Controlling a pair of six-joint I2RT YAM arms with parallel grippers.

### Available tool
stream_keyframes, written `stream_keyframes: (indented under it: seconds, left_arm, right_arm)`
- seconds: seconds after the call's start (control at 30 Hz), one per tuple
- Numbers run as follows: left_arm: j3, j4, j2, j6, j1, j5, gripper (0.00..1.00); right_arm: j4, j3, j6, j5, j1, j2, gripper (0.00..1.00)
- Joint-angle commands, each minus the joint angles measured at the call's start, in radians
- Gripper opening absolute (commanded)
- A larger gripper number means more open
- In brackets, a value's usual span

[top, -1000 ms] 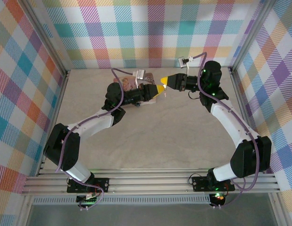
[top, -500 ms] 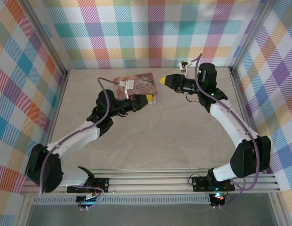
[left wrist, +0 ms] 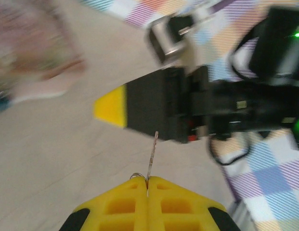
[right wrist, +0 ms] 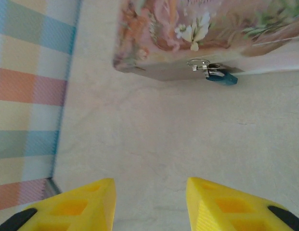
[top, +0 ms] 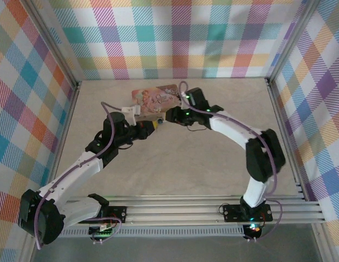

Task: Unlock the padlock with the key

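Left gripper [left wrist: 147, 182]: we see it pinching the key [left wrist: 151, 153].
Right gripper [right wrist: 149, 183]: we see it spread.
Padlock [right wrist: 221, 77]: on the pink tin [right wrist: 188, 29]'s clasp.

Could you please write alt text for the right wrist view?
A tiny blue padlock hangs at the silvery clasp of a pink illustrated tin on a beige table. The right gripper is open, apart from both.

Top overhead, facing down at table [top: 213, 164]; wrist views low, close; tin [top: 155, 98] shared.
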State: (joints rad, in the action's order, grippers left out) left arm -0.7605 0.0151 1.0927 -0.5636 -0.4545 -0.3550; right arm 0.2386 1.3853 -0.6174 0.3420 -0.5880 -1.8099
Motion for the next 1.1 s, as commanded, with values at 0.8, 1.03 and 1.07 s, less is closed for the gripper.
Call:
stream_keyframes:
  seconds: [0.8, 1.03, 1.07]
  left_arm:
    - [0.21, -0.057, 0.002, -0.08, 0.172, 0.014, 0.0]
    - [0.207, -0.056, -0.004, -0.064, 0.175, 0.015, 0.0]
    - [0.208, -0.055, -0.004, -0.065, 0.176, 0.015, 0.0]
  right_arm:
    - [-0.02, 0.341, 0.146, -0.614, -0.174, -0.45, 0.54]
    - [0.002, 0.41, 0.154, -0.618, -0.159, -0.505, 0.52]
    - [0.003, 0.415, 0.157, -0.618, -0.158, -0.509, 0.52]
